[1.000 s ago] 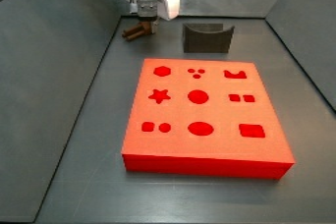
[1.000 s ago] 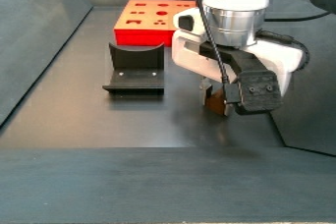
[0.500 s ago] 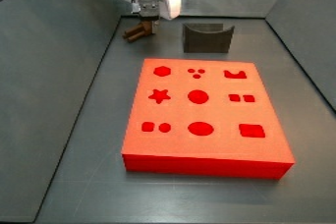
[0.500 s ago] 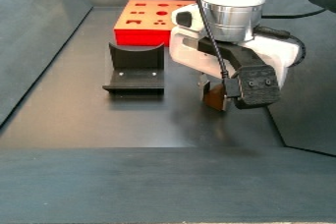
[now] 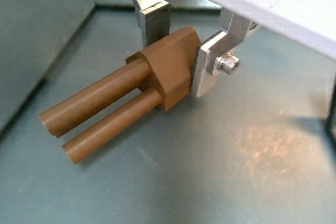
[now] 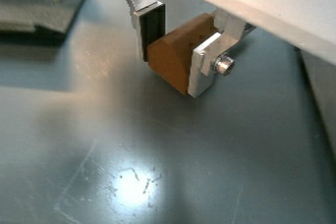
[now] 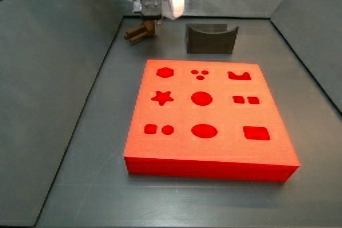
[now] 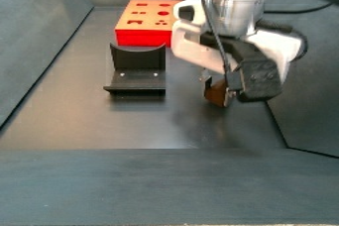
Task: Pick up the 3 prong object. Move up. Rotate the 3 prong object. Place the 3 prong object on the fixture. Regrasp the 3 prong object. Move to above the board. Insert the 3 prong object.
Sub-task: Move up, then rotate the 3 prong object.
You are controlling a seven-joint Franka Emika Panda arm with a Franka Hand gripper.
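The 3 prong object (image 5: 168,69) is a small brown wooden block with round prongs (image 5: 94,112) sticking out of one end. My gripper (image 5: 184,43) is shut on its block end, with a silver finger (image 5: 210,63) flat against each side; both wrist views show this grip (image 6: 178,51). In both side views the gripper (image 8: 220,87) holds the piece (image 8: 213,96) a little above the grey floor, near the back left corner (image 7: 139,32). The dark fixture (image 7: 211,38) stands beside it. The red board (image 7: 207,112) lies flat further off.
Grey walls enclose the floor, and one wall runs close behind the gripper (image 7: 150,12). The fixture (image 8: 137,68) sits beside the gripper in a side view. Bare grey floor (image 6: 132,169) lies under the held piece.
The gripper has shifted slightly sideways with the 3 prong object still clamped in it. The fixture and the board have not moved.
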